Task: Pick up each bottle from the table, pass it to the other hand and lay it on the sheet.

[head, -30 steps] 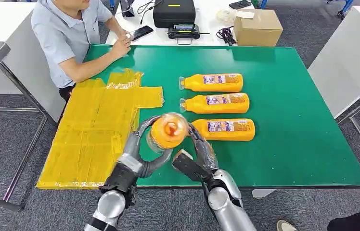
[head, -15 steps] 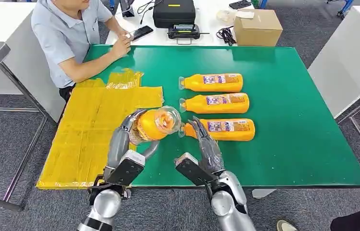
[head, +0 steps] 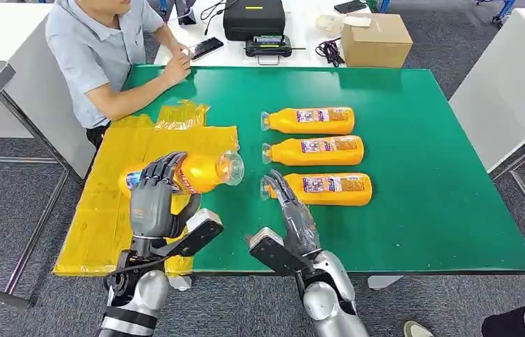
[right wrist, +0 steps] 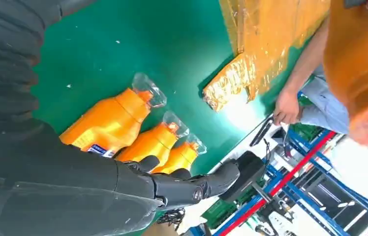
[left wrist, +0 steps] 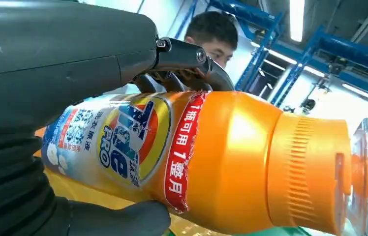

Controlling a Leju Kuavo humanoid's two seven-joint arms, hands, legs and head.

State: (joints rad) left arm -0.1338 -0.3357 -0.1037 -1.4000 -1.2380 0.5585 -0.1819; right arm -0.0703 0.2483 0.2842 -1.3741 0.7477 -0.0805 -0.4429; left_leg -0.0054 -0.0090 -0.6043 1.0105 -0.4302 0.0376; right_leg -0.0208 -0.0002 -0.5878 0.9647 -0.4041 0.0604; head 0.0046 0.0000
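My left hand grips an orange detergent bottle around its body, lifted over the edge of the yellow sheet, its clear cap pointing toward the table's middle. In the left wrist view the held bottle shows its label and ribbed orange neck. My right hand is empty, fingers stretched forward beside the nearest lying bottle. Two more bottles lie on the green table behind it. The right wrist view shows the three lying bottles and my right hand's fingers.
A person sits at the table's far left corner, an arm resting near the sheet. A black case, a cardboard box and cables sit on the white table behind. White tables stand at both sides.
The bottle has passed from between both hands into my left hand alone and moved left, over the yellow sheet. My right hand has let go and stretched out.
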